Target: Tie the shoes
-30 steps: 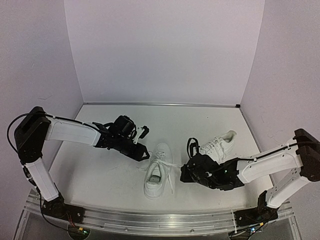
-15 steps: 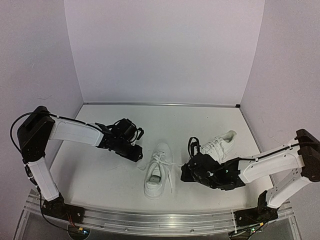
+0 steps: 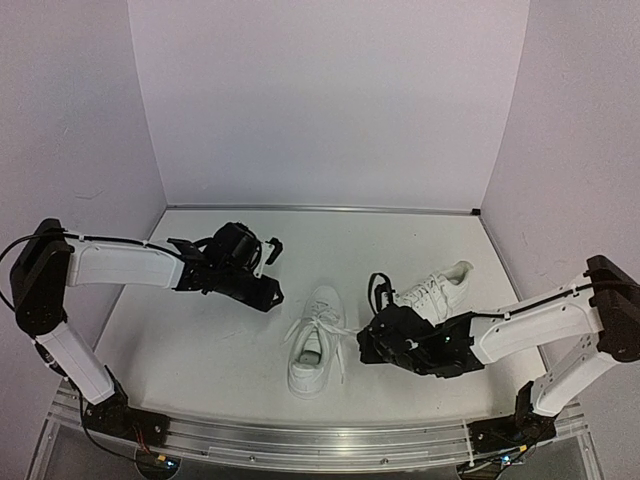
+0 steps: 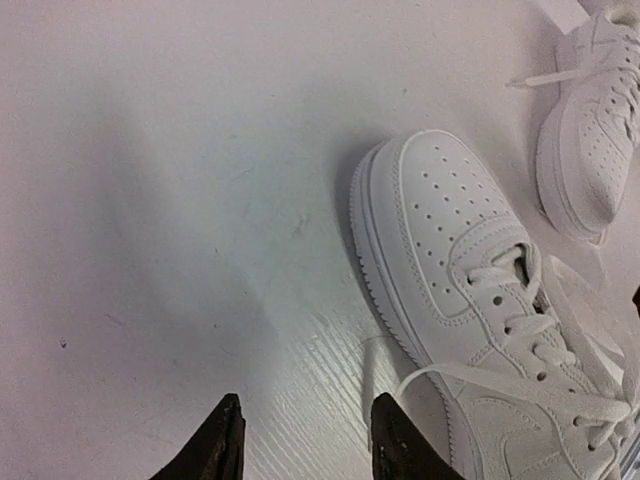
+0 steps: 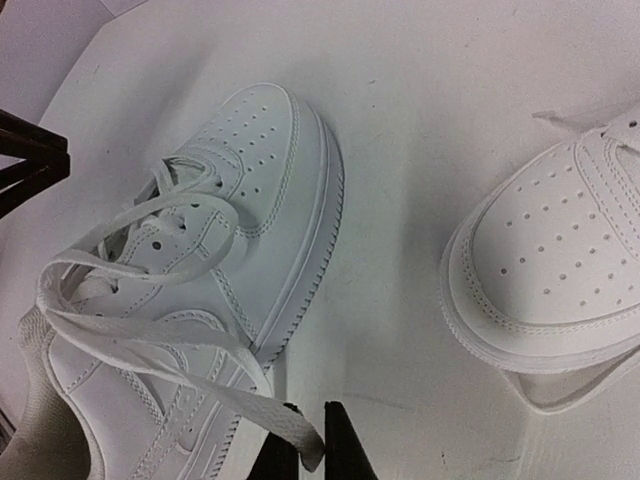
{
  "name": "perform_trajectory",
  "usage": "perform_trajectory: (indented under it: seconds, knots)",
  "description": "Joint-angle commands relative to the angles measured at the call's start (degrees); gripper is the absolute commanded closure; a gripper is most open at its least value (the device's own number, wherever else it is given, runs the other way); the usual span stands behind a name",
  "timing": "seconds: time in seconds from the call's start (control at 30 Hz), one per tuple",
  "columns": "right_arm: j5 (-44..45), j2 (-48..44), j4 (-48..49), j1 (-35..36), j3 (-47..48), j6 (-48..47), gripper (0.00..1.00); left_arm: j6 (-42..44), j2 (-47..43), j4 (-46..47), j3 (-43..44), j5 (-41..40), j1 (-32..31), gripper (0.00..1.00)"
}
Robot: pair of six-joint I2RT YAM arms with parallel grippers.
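Two white shoes lie on the table. The middle shoe (image 3: 315,345) (image 4: 440,230) (image 5: 265,190) points away from me, its laces loosely crossed, with loops trailing off both sides. The second shoe (image 3: 435,290) (image 4: 590,130) (image 5: 560,270) lies to its right, its toe angled toward me. My right gripper (image 3: 362,345) (image 5: 312,440) sits low between the shoes. Its jaws are almost together, with the end of the middle shoe's lace (image 5: 290,425) caught in the thin gap. My left gripper (image 3: 272,295) (image 4: 305,440) hovers left of the middle shoe's toe, open and holding nothing.
The white table (image 3: 220,350) has pale walls on three sides and a metal rail (image 3: 300,435) along the near edge. A lace loop (image 4: 480,375) trails off the middle shoe's left side, close to my left fingertips.
My left arm has drawn back to the left, away from the middle shoe. My right gripper stays put on the lace end, with its jaws a touch looser.
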Motion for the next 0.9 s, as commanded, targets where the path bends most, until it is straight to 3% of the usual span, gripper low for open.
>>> perform_trajectory:
  seconds: [0.0, 0.07, 0.4, 0.5, 0.63, 0.87]
  knots:
    - [-1.99, 0.44, -2.32, -0.36, 2.52, -0.52, 0.73, 0.56, -3.82, 2.47, -0.31, 5.88, -0.01, 0.52]
    - [-2.97, -1.07, -2.38, -0.36, 2.21, -0.47, 0.58, 0.64, -4.67, 2.62, -0.29, 7.76, -0.11, 0.50]
    - [-7.40, -13.21, -2.39, -0.36, 2.42, -8.29, 0.02, 1.91, -11.86, 1.74, -3.62, 12.94, -3.40, 0.29]
    - [-10.60, -15.32, -2.36, -0.36, 2.47, -11.36, 0.02, 1.21, -14.27, 1.17, -4.47, 12.88, -3.62, 0.26]
    - [-16.77, -17.37, -1.79, -0.36, 2.36, -14.55, 0.02, -0.40, -17.14, 0.28, -4.68, 11.29, -3.62, 0.01]
    - [-12.08, -27.84, -3.82, -0.36, -0.95, -14.20, 0.02, -5.19, -17.04, -4.23, -1.74, 7.88, -3.54, 0.00]
